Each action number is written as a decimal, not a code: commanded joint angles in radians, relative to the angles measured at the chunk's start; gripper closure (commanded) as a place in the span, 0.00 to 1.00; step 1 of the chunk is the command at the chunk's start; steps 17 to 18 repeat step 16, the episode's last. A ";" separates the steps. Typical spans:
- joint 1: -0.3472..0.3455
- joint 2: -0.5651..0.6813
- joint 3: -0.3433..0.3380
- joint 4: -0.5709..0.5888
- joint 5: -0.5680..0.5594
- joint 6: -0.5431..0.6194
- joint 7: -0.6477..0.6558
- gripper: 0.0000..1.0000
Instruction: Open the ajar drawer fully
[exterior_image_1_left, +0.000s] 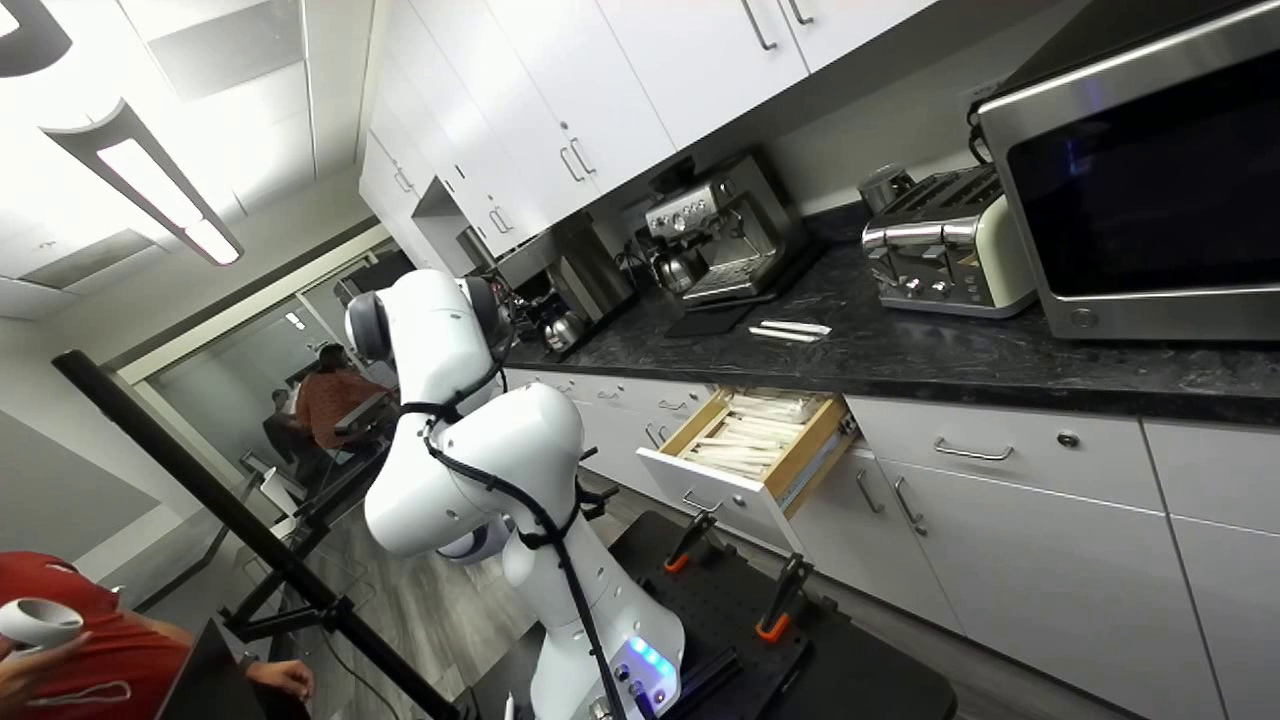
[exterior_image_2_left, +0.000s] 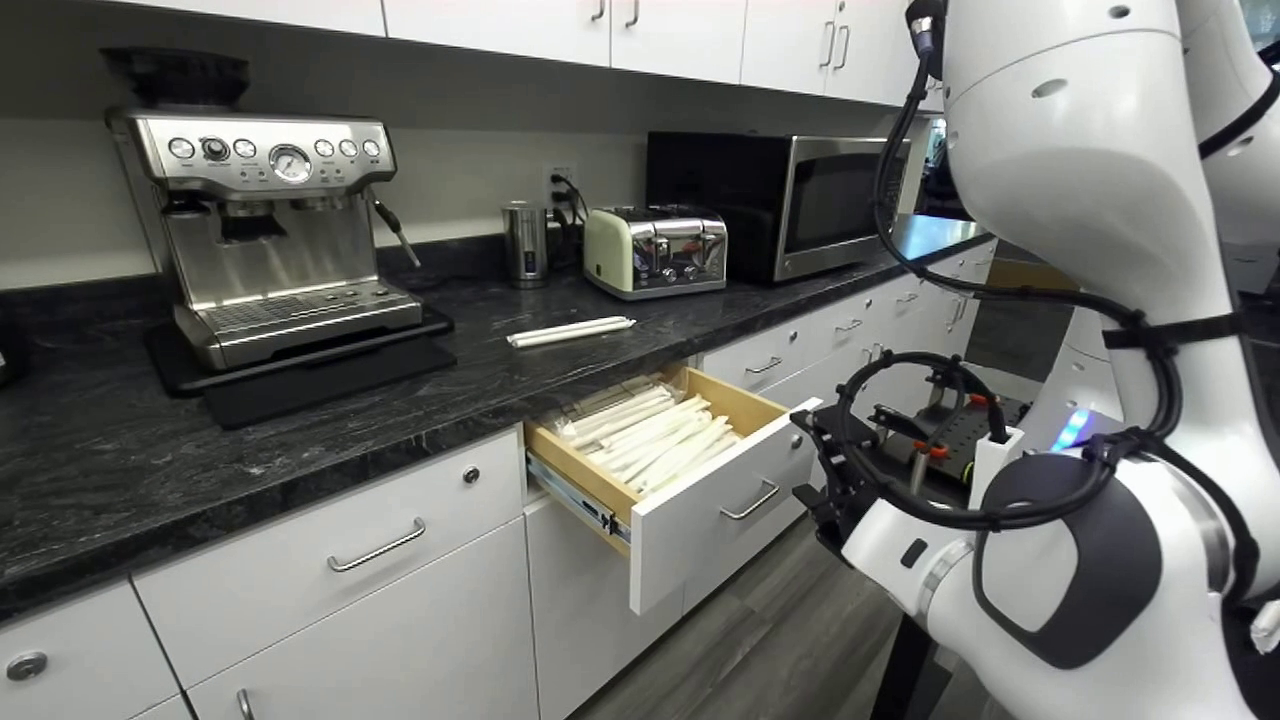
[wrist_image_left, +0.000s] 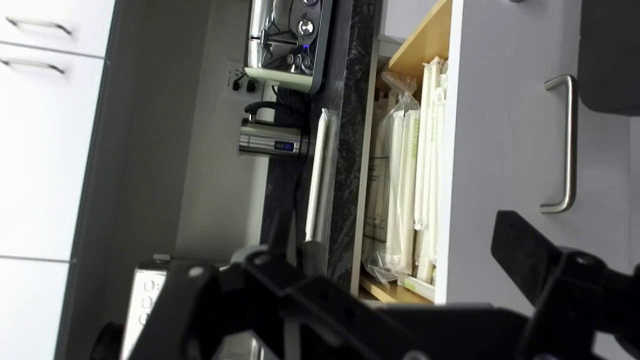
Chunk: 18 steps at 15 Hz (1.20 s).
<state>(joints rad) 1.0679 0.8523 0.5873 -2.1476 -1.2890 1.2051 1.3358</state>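
Observation:
The drawer is pulled well out of the cabinet; its flat white front shows in both exterior views and in the wrist view. Its light wood box holds many white wrapped sticks, partly in a clear bag. The slim silver bar handle sits on the front; it also shows in the wrist view. My gripper is in front of the drawer, by one end of the front, apart from the handle. In the wrist view its fingers are wide apart with nothing between them.
A dark stone counter overhangs the drawer. On it stand an espresso machine, a toaster, a microwave and loose wrapped sticks. Orange-tipped clamps stand on the arm's base plate. A person in red is nearby.

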 joint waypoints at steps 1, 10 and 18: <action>-0.051 -0.165 0.017 -0.049 0.058 0.072 0.074 0.00; -0.351 -0.625 0.106 -0.069 0.233 0.353 -0.024 0.00; -0.367 -0.665 0.072 -0.031 0.262 0.396 -0.013 0.00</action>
